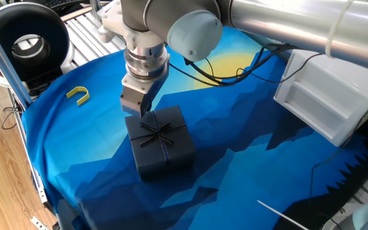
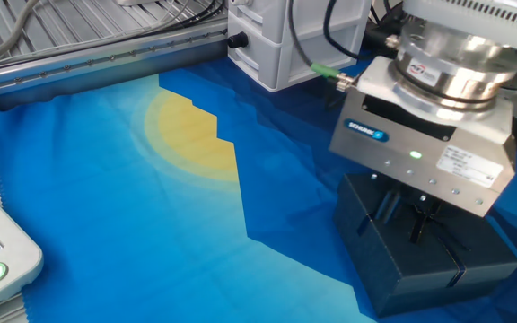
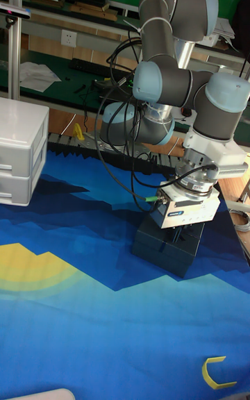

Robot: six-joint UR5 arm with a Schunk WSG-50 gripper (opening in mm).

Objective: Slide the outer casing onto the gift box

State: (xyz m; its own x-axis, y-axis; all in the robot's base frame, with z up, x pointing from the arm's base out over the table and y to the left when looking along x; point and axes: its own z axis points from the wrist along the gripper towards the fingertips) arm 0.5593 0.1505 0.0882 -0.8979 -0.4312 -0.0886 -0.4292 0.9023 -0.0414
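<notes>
The outer casing (image 1: 161, 142), a dark square sleeve with a thin crossed ribbon and bow on top, rests flat on the blue cloth. It also shows as the outer casing (image 2: 429, 260) and the outer casing (image 3: 167, 251). The gift box is hidden; only the casing's outside shows. My gripper (image 1: 143, 112) hangs just above the casing's far-left edge and touches nothing. In the other fixed view the gripper (image 2: 402, 208) hovers over the ribbon cross with a small gap between its thin dark fingers, nothing in them. The tall fixed view has the gripper (image 3: 182, 233) pointing straight down at the casing.
A large white plastic bin (image 1: 331, 102) stands at the back right, also seen as the bin (image 2: 294, 36). A yellow U-shaped piece (image 1: 78, 94) lies on the cloth at the left. A black round device (image 1: 24, 32) sits beyond the table's left edge.
</notes>
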